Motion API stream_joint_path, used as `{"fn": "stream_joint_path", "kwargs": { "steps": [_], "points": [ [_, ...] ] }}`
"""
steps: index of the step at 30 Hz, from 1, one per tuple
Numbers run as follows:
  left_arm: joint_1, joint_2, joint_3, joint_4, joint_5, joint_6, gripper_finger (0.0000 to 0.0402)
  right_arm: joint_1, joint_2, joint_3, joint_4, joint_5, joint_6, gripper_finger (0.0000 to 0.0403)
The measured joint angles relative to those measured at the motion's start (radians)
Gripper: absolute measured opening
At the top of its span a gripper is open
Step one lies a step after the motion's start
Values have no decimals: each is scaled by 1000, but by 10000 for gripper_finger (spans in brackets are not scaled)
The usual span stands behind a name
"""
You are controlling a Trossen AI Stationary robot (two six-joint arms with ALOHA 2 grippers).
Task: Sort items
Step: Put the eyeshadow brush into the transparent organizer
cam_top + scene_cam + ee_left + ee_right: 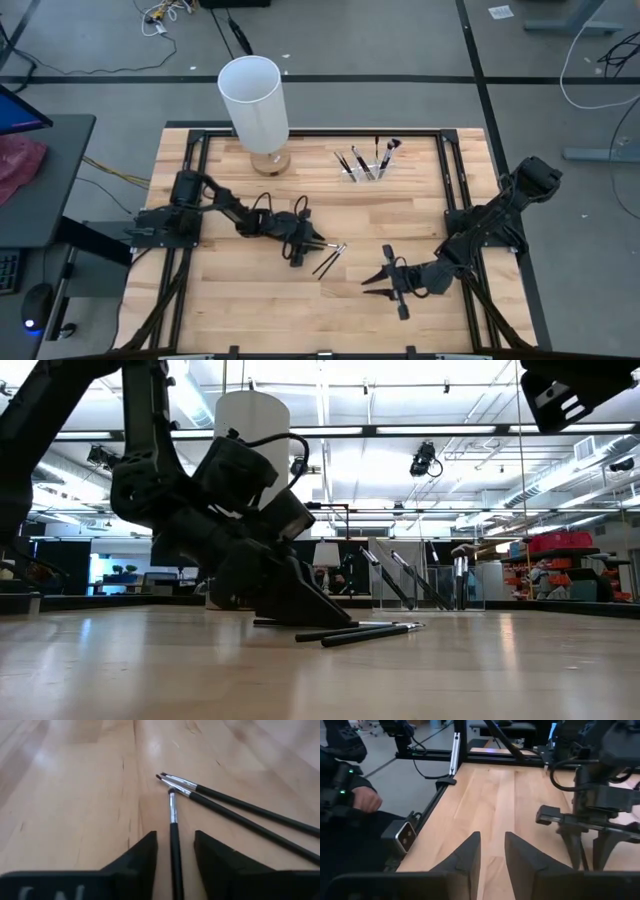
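Observation:
Three thin dark brushes point(330, 258) with silver ferrules lie flat on the wooden table near its middle. My left gripper point(175, 834) is low over them, slanting down, open. One brush point(173, 820) lies lengthwise between its two fingers with a gap on each side. The other two brushes point(240, 812) lie side by side just beyond it. In the low view the left gripper point(305, 605) reaches down to the table top beside the brushes point(370, 628). My right gripper point(375, 280) hangs above the table's near right part, open, with nothing between its fingers point(492, 852).
A tall white cylinder point(255, 100) stands at the far left of the table. A small clear holder point(365, 165) with several brushes upright in it stands far right of centre. A person point(350, 795) is beyond the table's edge in the right wrist view.

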Motion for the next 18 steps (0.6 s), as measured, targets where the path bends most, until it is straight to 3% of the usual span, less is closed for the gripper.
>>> {"fn": "stream_joint_path", "kwargs": {
  "steps": [8, 18],
  "points": [
    [38, 0, 2, -43, 30, 32, 21, 0, 0, 0, 2, -2, 0, 89],
    [36, -19, -1, -52, 44, 12, 15, 0, 0, 0, -18, -3, 34, 89]
  ]
}}
